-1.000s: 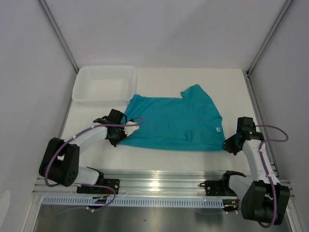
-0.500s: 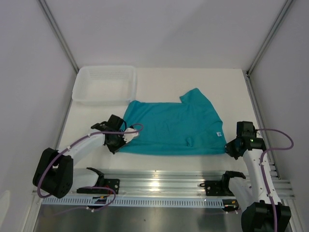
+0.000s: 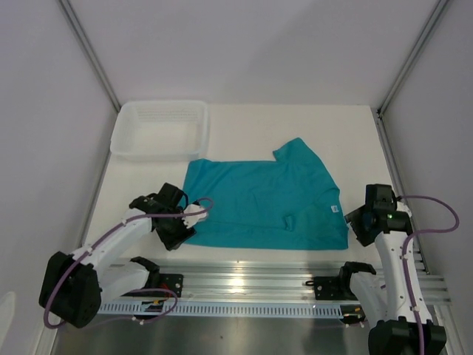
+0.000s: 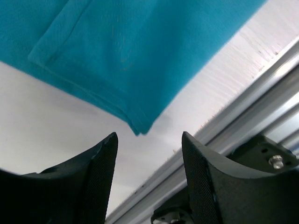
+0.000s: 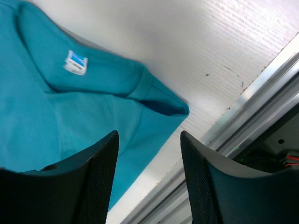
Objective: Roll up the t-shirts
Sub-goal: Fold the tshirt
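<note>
Since the frame a second earlier, the t-shirt (image 3: 266, 203) has been drawn toward the near edge of the bench (image 3: 244, 122), and both arms have been brought back with it. The jaws that were closed at its two near corners have been opened.

The t-shirt is now spread almost flat on the bench. Its near hem runs just beside the metal rail (image 3: 251, 277) at the front, and one sleeve (image 3: 299, 151) points toward the far side. A small wrinkle is seen close to the near hem. The white neck label (image 3: 334, 208) is turned up near the right-hand end of the cloth. The white tray (image 3: 159, 129) stands at the far left, its near rim close to the shirt's far left corner but not covered by it.

The left gripper (image 3: 181, 231) is held at the near left corner of the shirt. In the left wrist view its jaws are seen well apart with nothing clamped between them. The folded corner of the cloth (image 4: 140, 46) lies on the bench just beyond the fingertips.

The right gripper (image 3: 353, 222) is held at the near right corner. In the right wrist view its jaws are likewise spread wide and empty. The shirt (image 5: 70, 116) and its label (image 5: 75, 62) lie flat beneath and ahead of them.
</note>
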Available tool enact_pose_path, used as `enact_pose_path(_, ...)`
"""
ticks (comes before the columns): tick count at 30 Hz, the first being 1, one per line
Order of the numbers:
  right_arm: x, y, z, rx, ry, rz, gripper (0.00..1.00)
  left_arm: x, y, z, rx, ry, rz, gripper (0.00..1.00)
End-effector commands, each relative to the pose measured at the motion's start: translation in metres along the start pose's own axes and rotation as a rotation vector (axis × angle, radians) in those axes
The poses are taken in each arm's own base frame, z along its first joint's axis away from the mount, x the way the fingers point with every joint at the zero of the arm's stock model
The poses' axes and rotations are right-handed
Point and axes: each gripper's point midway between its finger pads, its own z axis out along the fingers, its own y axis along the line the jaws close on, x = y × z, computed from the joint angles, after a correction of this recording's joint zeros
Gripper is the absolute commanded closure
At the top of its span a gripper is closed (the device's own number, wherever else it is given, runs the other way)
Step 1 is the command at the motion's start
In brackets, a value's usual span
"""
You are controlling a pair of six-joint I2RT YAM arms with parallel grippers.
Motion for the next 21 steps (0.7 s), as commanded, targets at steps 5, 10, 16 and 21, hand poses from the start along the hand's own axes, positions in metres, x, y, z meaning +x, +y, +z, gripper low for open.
enact_pose_path(5, -0.046, 0.047, -0.037, -0.195, -0.158, -0.033, 0.45, -0.043, 0.022, -0.064, -0.147, -0.195, 0.046, 0.35)
enact_pose_path(10, -0.023, 0.088, -0.021, -0.265, -0.059, -0.197, 0.54, -0.065, 0.046, -0.037, -0.148, -0.138, 0.008, 0.5)
enact_pose_path(16, 0.016, 0.131, -0.014, -0.344, 0.015, -0.382, 0.56, -0.078, 0.071, -0.015, -0.173, -0.086, -0.013, 0.47)
enact_pose_path(21, 0.036, 0.13, 0.0, -0.308, 0.037, -0.418, 0.56, -0.082, 0.088, -0.003, -0.155, -0.037, -0.086, 0.48)
